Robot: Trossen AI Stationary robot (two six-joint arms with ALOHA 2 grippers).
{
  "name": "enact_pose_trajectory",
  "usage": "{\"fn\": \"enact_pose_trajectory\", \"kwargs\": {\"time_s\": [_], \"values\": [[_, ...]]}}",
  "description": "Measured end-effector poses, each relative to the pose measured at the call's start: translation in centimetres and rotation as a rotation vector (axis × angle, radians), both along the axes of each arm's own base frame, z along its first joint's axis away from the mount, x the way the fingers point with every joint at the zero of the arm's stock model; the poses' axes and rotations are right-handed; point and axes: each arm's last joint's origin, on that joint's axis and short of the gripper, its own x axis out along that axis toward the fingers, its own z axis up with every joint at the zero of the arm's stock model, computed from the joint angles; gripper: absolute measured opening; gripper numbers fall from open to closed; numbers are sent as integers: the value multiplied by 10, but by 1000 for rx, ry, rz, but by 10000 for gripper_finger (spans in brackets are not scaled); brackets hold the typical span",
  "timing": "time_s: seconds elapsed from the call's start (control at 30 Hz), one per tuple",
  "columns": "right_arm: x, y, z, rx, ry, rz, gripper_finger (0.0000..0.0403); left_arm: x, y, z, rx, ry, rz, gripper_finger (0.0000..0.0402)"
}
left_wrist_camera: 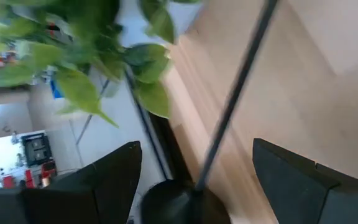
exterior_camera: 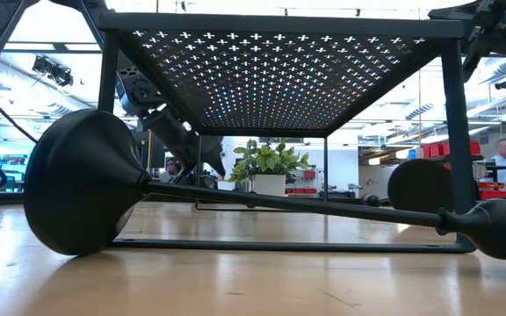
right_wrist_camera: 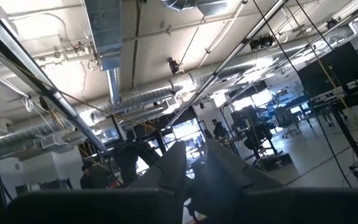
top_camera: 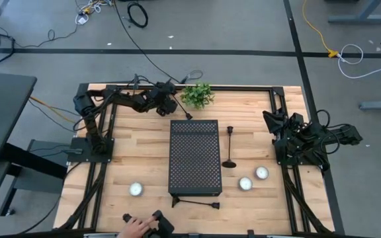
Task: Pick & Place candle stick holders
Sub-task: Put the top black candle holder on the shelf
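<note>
High view, left gripper point(top_camera: 169, 104) jaws released around candle stick holder point(left_wrist_camera: 229, 106), box point(top_camera: 195, 156) top bare.

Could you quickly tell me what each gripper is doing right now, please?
Left gripper: beside the plant, fingers apart around a candle stick holder, not clamped.
Right gripper: parked at the table's right edge; nearly closed, empty.

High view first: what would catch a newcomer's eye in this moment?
The big black perforated box in the middle of the table dominates. The left pincer sits at the far edge beside a small green plant, with a candle holder between its open fingers. Another holder lies right of the box, a third along its near edge.
</note>
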Motion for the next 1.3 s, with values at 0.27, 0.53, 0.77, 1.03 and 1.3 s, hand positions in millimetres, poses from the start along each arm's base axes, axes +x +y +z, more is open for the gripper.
{"fn": "enact_pose_trajectory", "kwargs": {"time_s": [0.27,0.53,0.77,1.03,1.3], "values": [[0,0,0,0,1,-1,57,10,8,-5,-13,8,36,302],[0,0,0,-1,3,0,57,16,11,2,-40,-37,26,302],[0,0,0,0,3,0,57,15,9,-3,-88,-13,-3,300],[0,0,0,11,-5,6,57,7,21,-2,-117,-38,29,249],[0,0,0,15,-9,8,57,6,23,-1,-186,-111,6,196]]}}
